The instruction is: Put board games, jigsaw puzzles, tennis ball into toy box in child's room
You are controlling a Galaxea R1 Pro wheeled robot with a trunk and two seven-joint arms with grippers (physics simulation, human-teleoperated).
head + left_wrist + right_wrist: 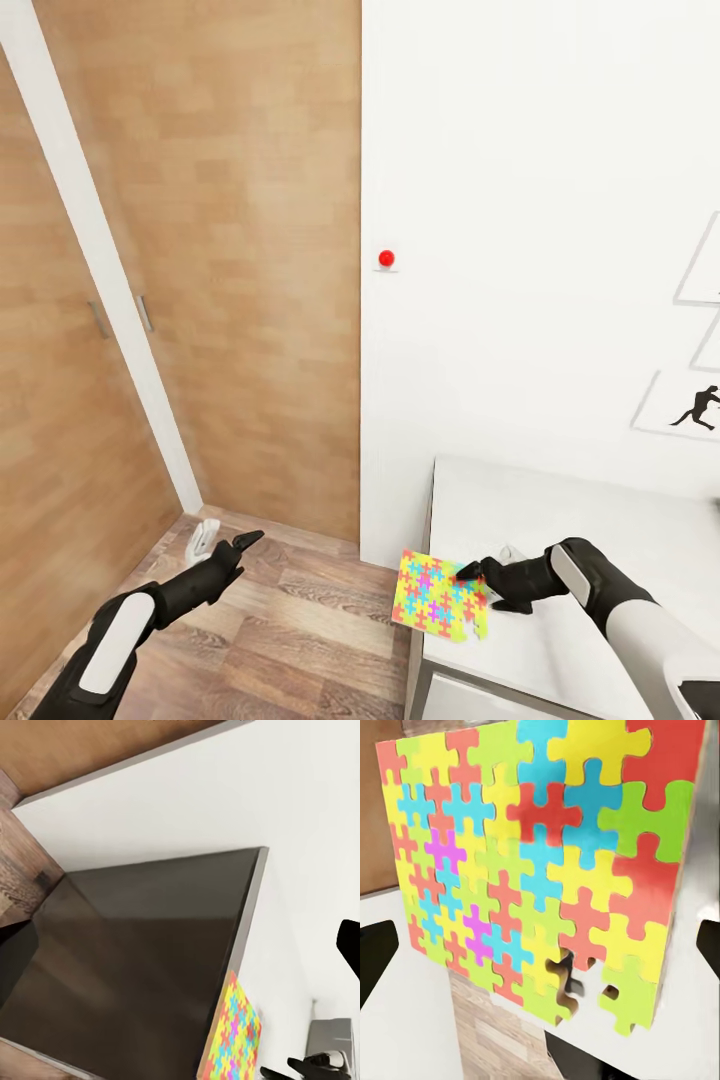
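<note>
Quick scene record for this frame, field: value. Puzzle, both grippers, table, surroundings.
jigsaw puzzle: multicoloured, lying at the white table's corner, overhanging its edge, a few pieces missing
right gripper: open over the jigsaw puzzle's edge
left gripper: holding nothing, over the wood floor; open or shut unclear
white table: by the white wall
toy box: cannot tell from these views
wall: red button

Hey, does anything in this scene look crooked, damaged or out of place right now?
Yes. The jigsaw puzzle hangs past the edge of the white table, over the wood floor, at the right gripper. In the right wrist view a few pieces are missing near one corner, leaving a hole.
</note>
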